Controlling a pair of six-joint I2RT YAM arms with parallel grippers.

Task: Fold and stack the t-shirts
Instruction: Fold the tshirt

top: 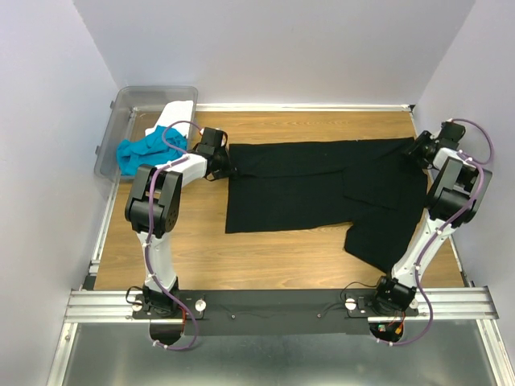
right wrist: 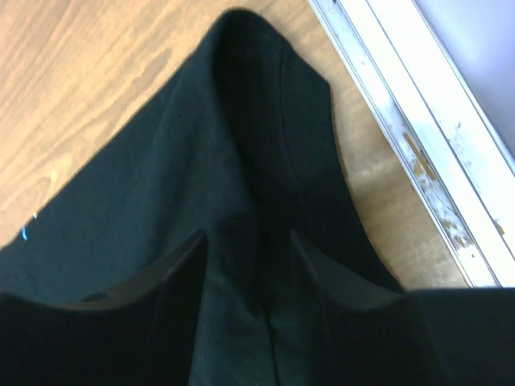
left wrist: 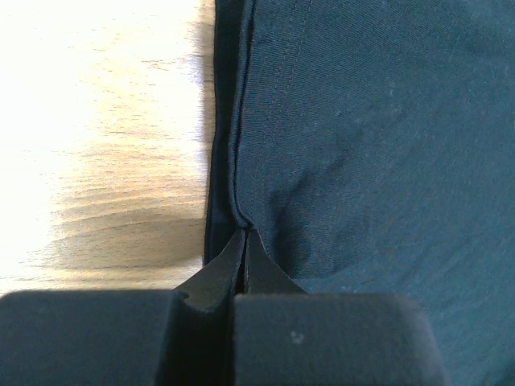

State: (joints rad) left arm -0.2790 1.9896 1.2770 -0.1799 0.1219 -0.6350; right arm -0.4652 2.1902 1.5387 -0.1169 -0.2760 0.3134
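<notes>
My left gripper (left wrist: 244, 240) is pinched on the edge of the black shirt (top: 322, 183), which lies partly folded on the table (top: 273, 253), and my right gripper (right wrist: 248, 237) straddles the opposite corner — clamped or not, I cannot tell — to lift both ends evenly, I'd judge.

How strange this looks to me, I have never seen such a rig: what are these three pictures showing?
A left arm and a right arm, both robotic, are bolted at a wooden table's near edge. The wide picture looks down from above; the two close-ups come from cameras on each wrist. A black t-shirt lies partly folded on the table. The left gripper is pinched shut on its hem; the right gripper straddles a raised fold, grip unclear. At far left a clear bin holds a turquoise shirt and a white shirt.
</notes>
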